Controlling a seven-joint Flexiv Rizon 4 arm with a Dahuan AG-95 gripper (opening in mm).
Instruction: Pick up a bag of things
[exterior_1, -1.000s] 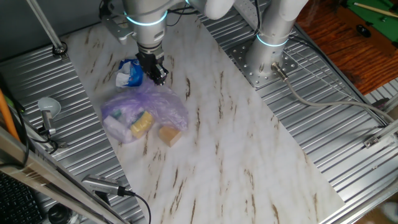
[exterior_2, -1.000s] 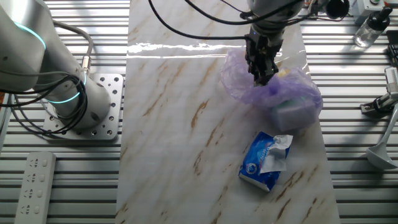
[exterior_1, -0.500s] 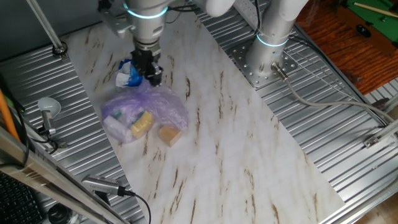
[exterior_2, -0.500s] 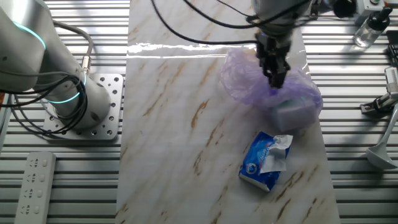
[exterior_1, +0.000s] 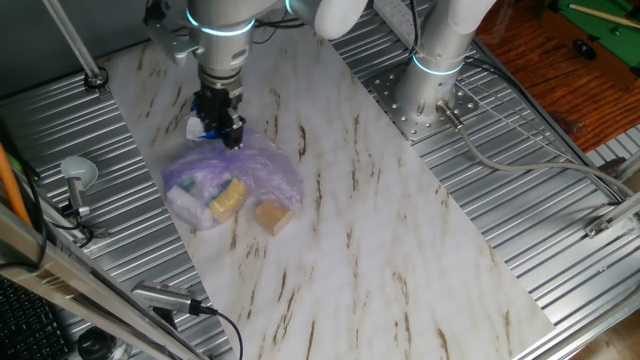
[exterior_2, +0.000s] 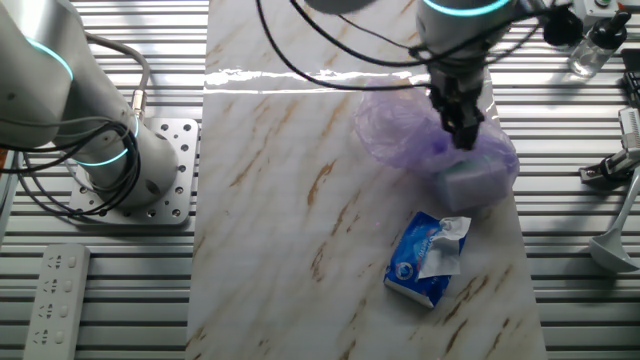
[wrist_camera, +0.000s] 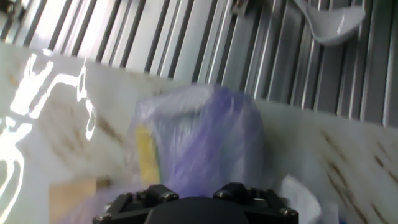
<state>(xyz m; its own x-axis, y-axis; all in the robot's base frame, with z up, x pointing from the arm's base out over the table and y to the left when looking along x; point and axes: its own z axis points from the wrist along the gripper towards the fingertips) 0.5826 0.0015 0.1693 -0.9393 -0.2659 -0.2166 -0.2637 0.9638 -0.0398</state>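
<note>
I see the marble-topped table (exterior_1: 400, 250) carrying the bag of things (exterior_1: 232, 180), which lies near its corner beside a tan wooden cube (exterior_1: 272, 217). My pincer (exterior_1: 225, 135) hangs over the bag's upper edge; I cannot tell whether it is clenched.

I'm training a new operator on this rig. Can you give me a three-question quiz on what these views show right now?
1. True or false: the bag is lifted off the table.
2. Which lies nearest the wooden cube? A) the blue packet B) the bag C) the remote
3. Fill in: the end effector hangs over the bag's edge on the side toward the ____ packet.

Key: 1. False, it lies on the table. 2. B. 3. Blue.
</note>
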